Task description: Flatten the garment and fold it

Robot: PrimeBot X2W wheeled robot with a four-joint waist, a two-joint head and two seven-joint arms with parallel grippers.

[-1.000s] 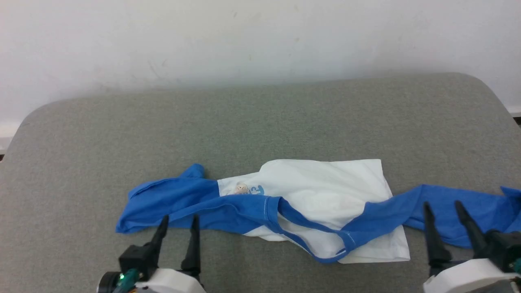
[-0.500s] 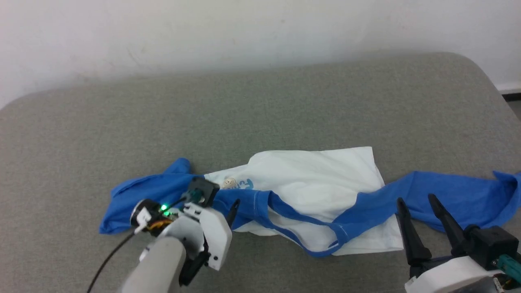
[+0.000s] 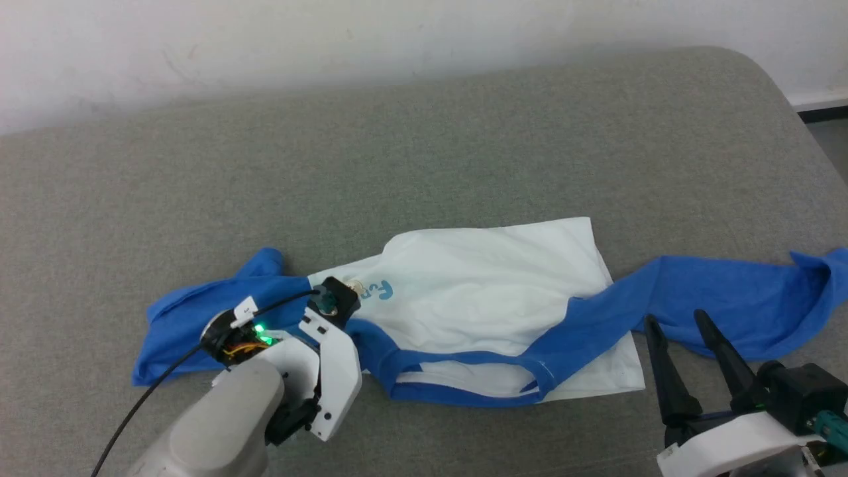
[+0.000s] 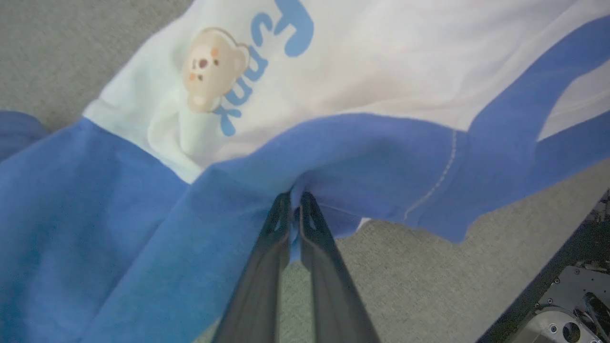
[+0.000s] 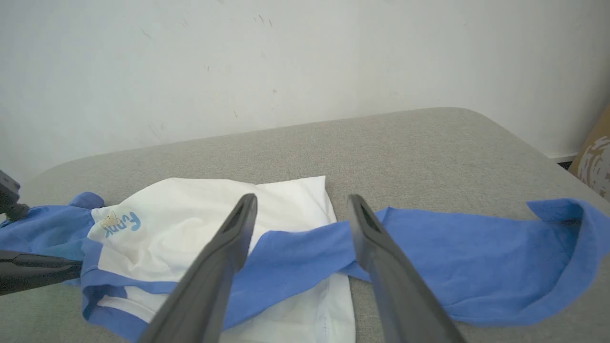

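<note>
left gripper (image 4: 295,199) tips hidden in garment (image 3: 490,298)

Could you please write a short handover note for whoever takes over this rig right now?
Left gripper: shut on the garment's blue edge beside the bear print.
Right gripper: open, holding nothing, by the sleeve on the robot's right.
The garment lies rumpled on the grey cushion, sleeves trailing to both sides.
Done: one grasp.
Left: flatten, then fold.
</note>
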